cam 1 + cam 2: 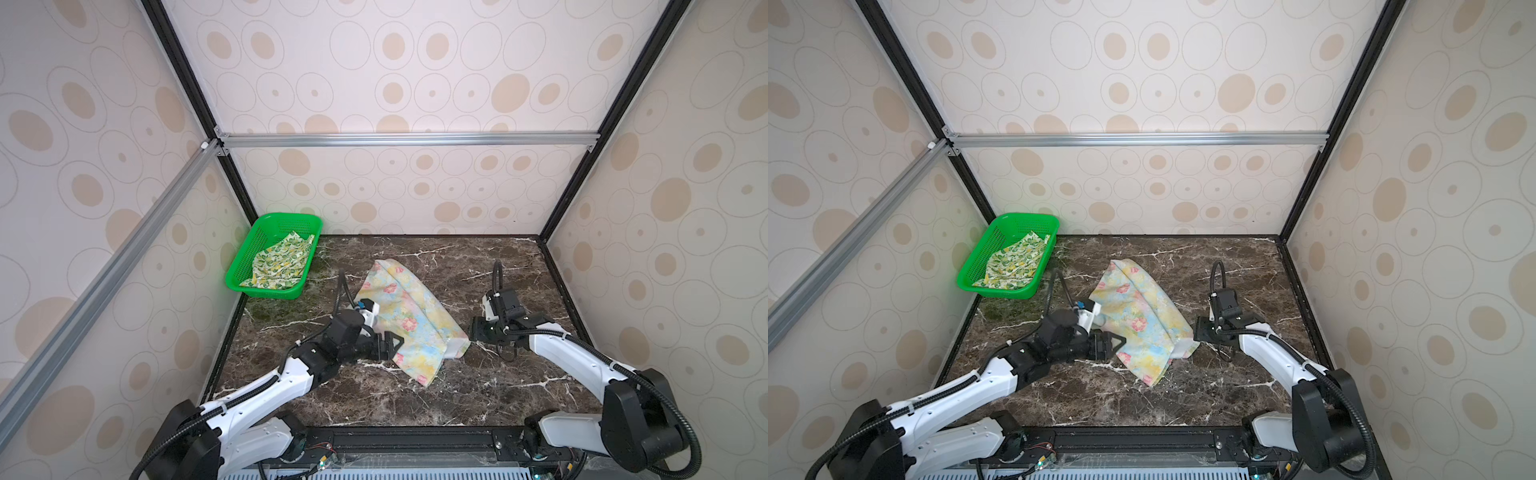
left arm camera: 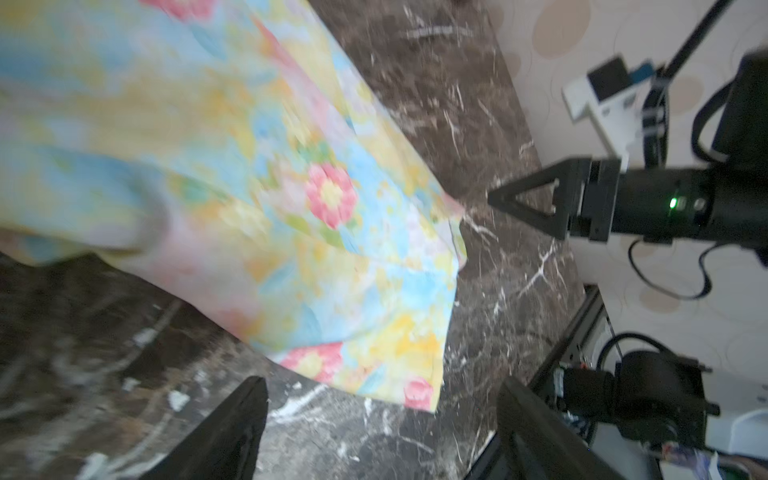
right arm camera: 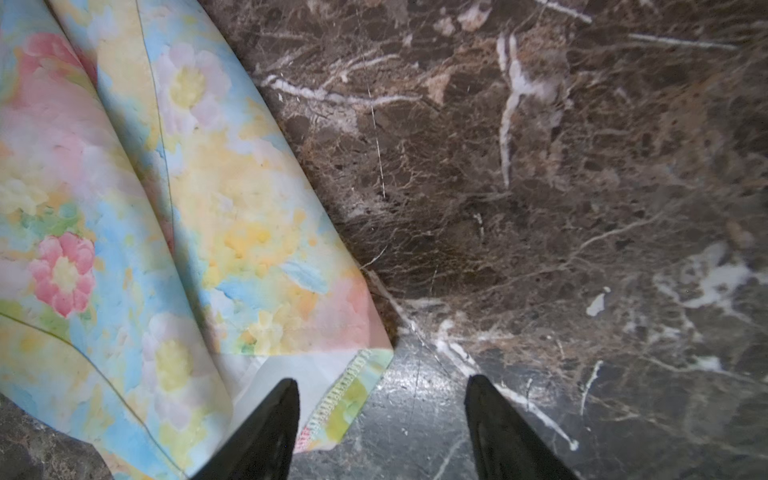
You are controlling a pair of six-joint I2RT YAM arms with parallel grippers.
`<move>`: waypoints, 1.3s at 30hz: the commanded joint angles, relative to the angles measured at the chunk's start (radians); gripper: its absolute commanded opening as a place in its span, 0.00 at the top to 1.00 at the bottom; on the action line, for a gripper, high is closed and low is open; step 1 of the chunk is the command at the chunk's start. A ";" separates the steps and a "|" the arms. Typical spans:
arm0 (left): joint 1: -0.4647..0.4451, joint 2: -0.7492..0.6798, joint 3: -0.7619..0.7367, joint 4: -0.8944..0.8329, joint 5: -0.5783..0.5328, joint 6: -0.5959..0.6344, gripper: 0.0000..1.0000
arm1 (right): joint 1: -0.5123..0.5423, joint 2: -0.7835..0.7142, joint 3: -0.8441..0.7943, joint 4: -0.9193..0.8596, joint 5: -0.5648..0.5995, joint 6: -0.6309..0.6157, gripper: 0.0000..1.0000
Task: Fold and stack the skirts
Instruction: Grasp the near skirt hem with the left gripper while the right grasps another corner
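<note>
The pastel blue-yellow skirt (image 1: 405,316) (image 1: 1138,320) with pink flowers lies folded in a long strip at the middle of the marble table. My left gripper (image 1: 397,348) (image 1: 1118,348) (image 2: 382,399) stands open at its near left edge, with the skirt's near corner showing between the fingers. My right gripper (image 1: 474,330) (image 1: 1198,330) (image 3: 382,386) is open at the skirt's near right corner. One finger hangs over the white lining (image 3: 291,370) there, and nothing is gripped. The lemon-print skirt (image 1: 282,266) (image 1: 1015,266) lies crumpled in the green basket.
The green mesh basket (image 1: 286,215) (image 1: 1025,215) stands at the back left corner against the wall. Patterned walls and black frame posts close in the table (image 1: 415,395) on three sides. In the left wrist view the right gripper (image 2: 523,199) points at the skirt's corner.
</note>
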 commanded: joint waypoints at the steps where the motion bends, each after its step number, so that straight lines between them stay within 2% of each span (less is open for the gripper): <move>1: -0.091 0.047 0.017 0.127 -0.033 -0.086 0.14 | 0.007 0.007 -0.020 0.009 -0.016 0.031 0.33; 6: -0.182 0.103 -0.044 0.302 0.007 -0.150 0.14 | 0.006 0.013 -0.031 0.041 -0.053 0.042 0.33; 10: -0.242 0.169 -0.039 0.283 0.001 -0.174 0.16 | 0.007 0.007 -0.045 0.054 -0.044 0.042 0.33; 15: -0.308 0.232 -0.002 0.182 -0.115 -0.150 0.20 | 0.007 -0.003 -0.064 0.071 -0.043 0.046 0.34; 23: -0.411 0.358 0.156 -0.025 -0.316 -0.099 0.22 | 0.007 -0.002 -0.057 0.072 -0.039 0.036 0.34; 29: -0.429 0.385 0.176 -0.074 -0.398 -0.081 0.23 | 0.008 0.016 -0.031 0.058 -0.039 0.019 0.34; 39: -0.433 0.451 0.222 -0.068 -0.416 -0.033 0.27 | 0.007 0.030 -0.030 0.062 -0.037 0.024 0.34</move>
